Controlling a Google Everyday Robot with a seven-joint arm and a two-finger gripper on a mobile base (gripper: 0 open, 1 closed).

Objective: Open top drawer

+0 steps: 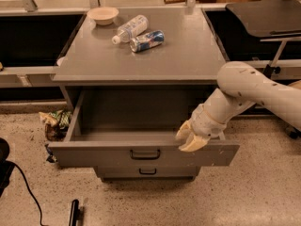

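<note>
Top drawer (pixel 94 153) out, wide front facing camera; tool (pixel 190 138) at rim.

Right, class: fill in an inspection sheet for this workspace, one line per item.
Surface: grey cabinet top, flat.
Job's things: top drawer stands wide open, nothing seen in its tray.
Clutter: bowl, plastic bottle and can towards the back of the top.
Grippers: gripper at the drawer's front rim, right side.
Cables: black cable on the floor, left.
Surroundings: crumpled packaging on the floor left of the cabinet; lower drawer shut.
</note>
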